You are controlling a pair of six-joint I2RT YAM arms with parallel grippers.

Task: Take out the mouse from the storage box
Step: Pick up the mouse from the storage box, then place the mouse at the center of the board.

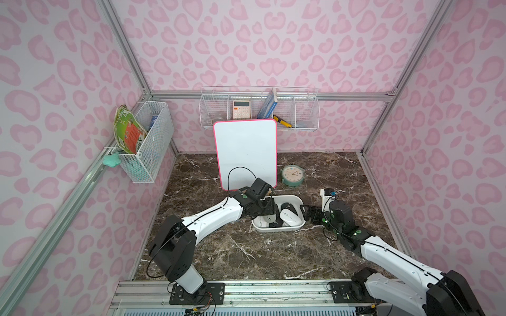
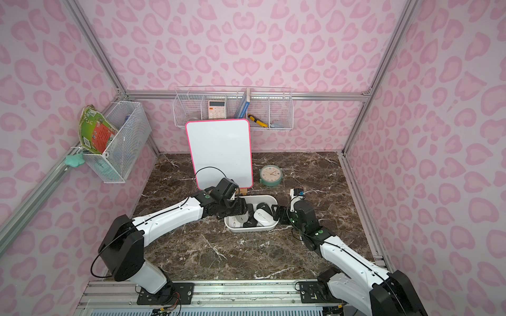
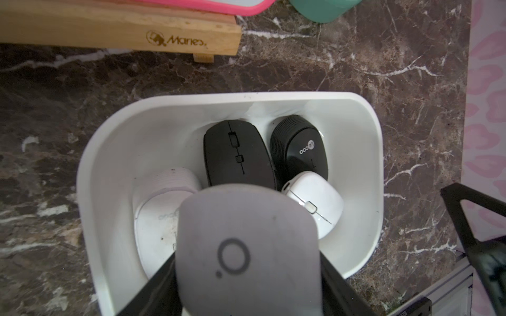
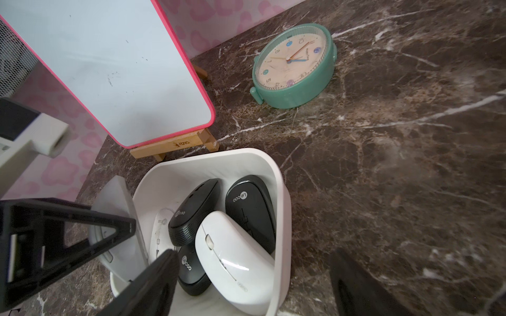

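Note:
The white storage box (image 1: 276, 229) (image 2: 250, 229) sits mid-table with several black and white mice in it. My left gripper (image 3: 246, 276) (image 1: 269, 212) is shut on a pale grey mouse (image 3: 246, 246) marked with a ring logo, its fingers against both sides. That mouse (image 4: 117, 208) stands on edge over the box's left end. In the box lie a black mouse (image 3: 238, 153), a ribbed black one (image 3: 298, 145) and a white one (image 3: 320, 205). My right gripper (image 4: 254, 257) (image 1: 308, 213) is open and straddles the box's right wall (image 4: 282, 208), gripping nothing.
A pink-edged whiteboard (image 1: 246, 153) on a wooden easel (image 3: 123, 30) stands just behind the box. A teal clock (image 1: 292, 175) lies to the back right. Wire baskets (image 1: 258, 108) (image 1: 147, 139) hang on the back and left walls.

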